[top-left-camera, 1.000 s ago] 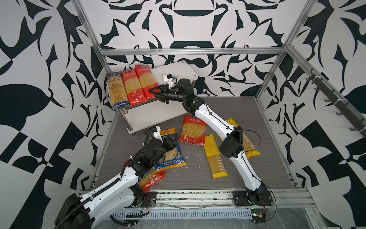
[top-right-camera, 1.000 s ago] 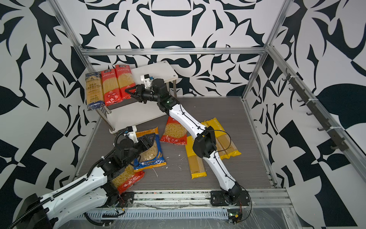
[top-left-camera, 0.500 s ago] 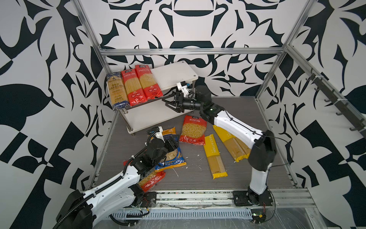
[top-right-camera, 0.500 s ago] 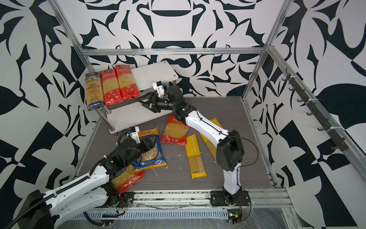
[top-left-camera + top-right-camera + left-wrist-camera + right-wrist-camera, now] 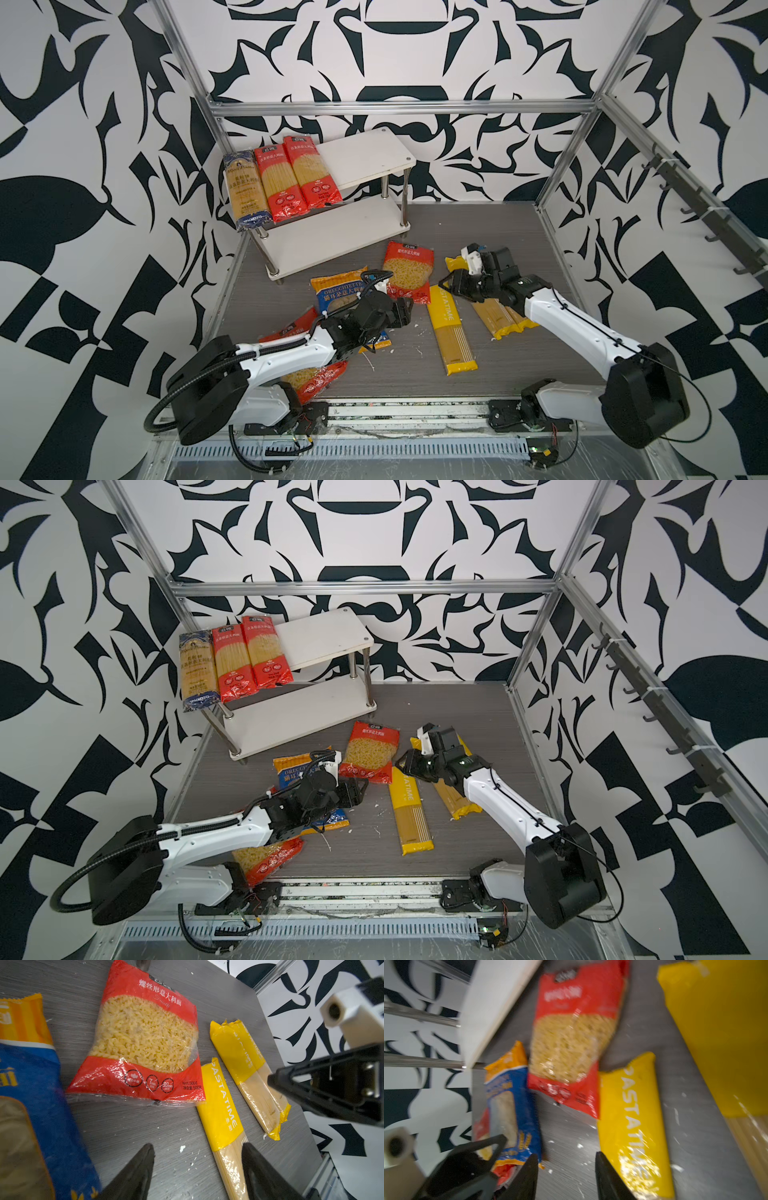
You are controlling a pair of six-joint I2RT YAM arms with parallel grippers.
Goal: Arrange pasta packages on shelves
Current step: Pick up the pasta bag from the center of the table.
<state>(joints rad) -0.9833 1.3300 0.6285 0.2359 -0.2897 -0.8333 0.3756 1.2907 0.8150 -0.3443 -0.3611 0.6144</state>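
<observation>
In its wrist view the left gripper (image 5: pixel 198 1147) has jaws apart and empty above the floor (image 5: pixel 124 1126), beside a yellow spaghetti pack (image 5: pixel 220 1105). The blurred right wrist view shows the right gripper (image 5: pixel 566 1155) likewise apart and empty. Only the top views show the three spaghetti packs (image 5: pixel 278 183) on the shelf (image 5: pixel 365 153), upper left of centre.
</observation>
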